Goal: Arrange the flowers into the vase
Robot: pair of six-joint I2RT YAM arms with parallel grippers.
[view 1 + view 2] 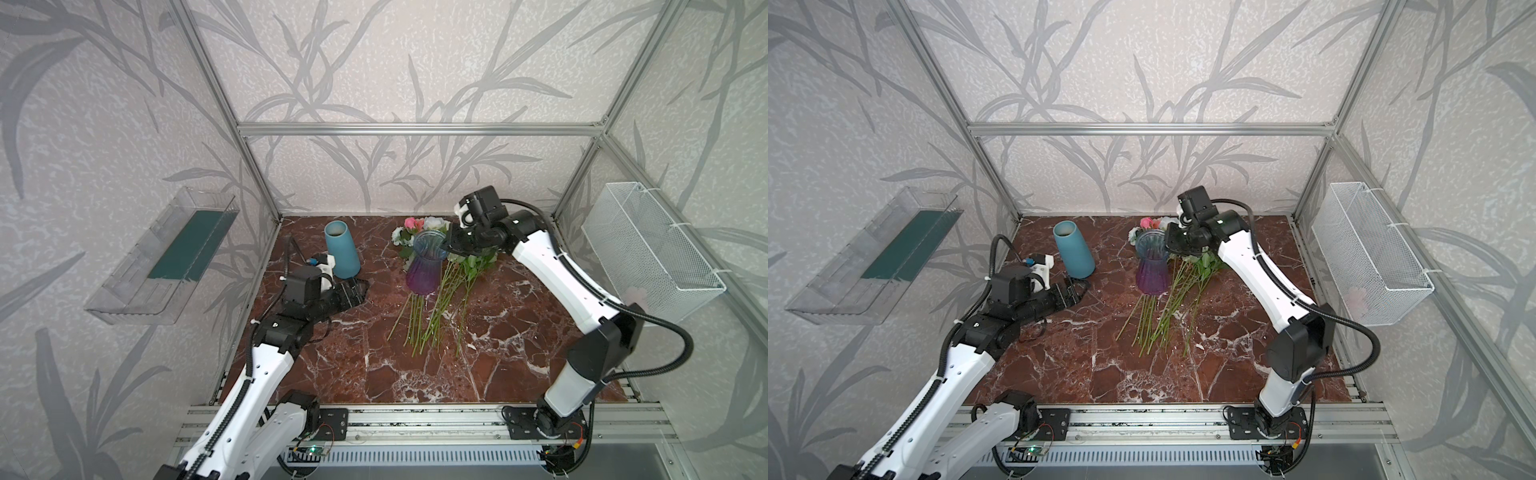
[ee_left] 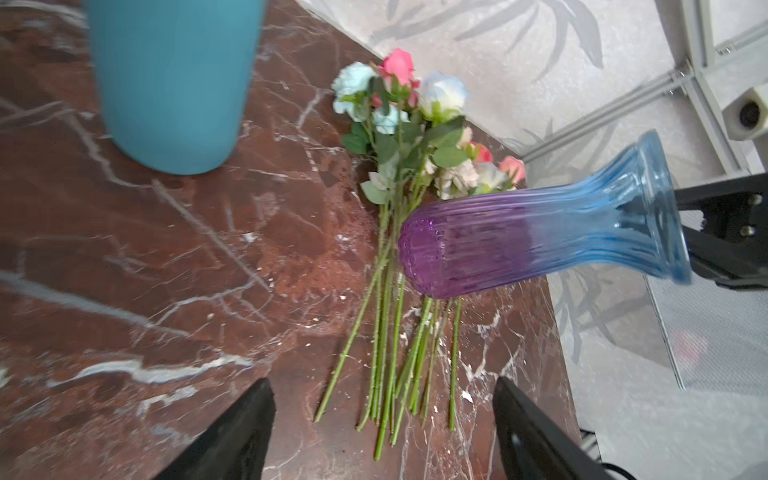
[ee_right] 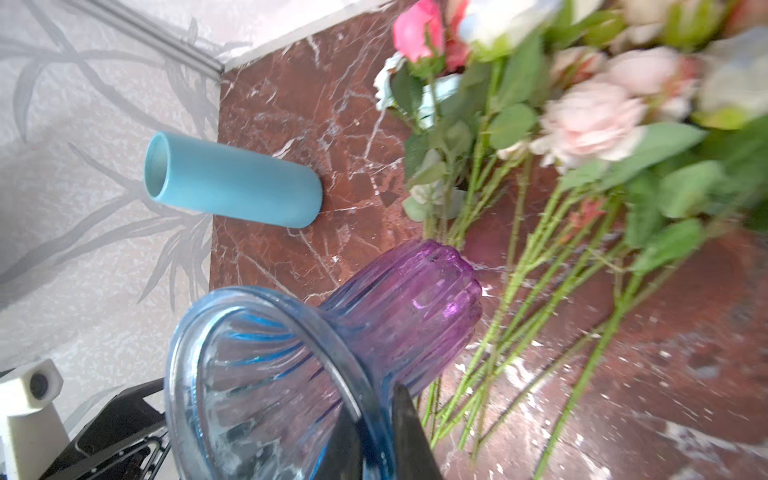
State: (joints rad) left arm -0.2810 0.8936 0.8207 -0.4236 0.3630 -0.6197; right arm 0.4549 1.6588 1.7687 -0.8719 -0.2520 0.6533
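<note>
Right pincer (image 3: 376, 434) clamps glass vase (image 3: 399, 316) rim by flowers (image 3: 590, 120); left pincer (image 2: 382, 388) spread wide, empty.

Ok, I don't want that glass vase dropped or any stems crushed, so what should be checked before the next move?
1. Right tool shut on the glass vase rim: ok.
2. Glass vase roughly upright in both top views: ok.
3. Vase base clear of the flowers: cannot tell; it is over their stems, contact unclear.
4. Left tool open and empty: ok.
5. Blue vase standing apart from the left tool: ok.
6. Flowers in a vase: not ok; all lie on the table.
</note>
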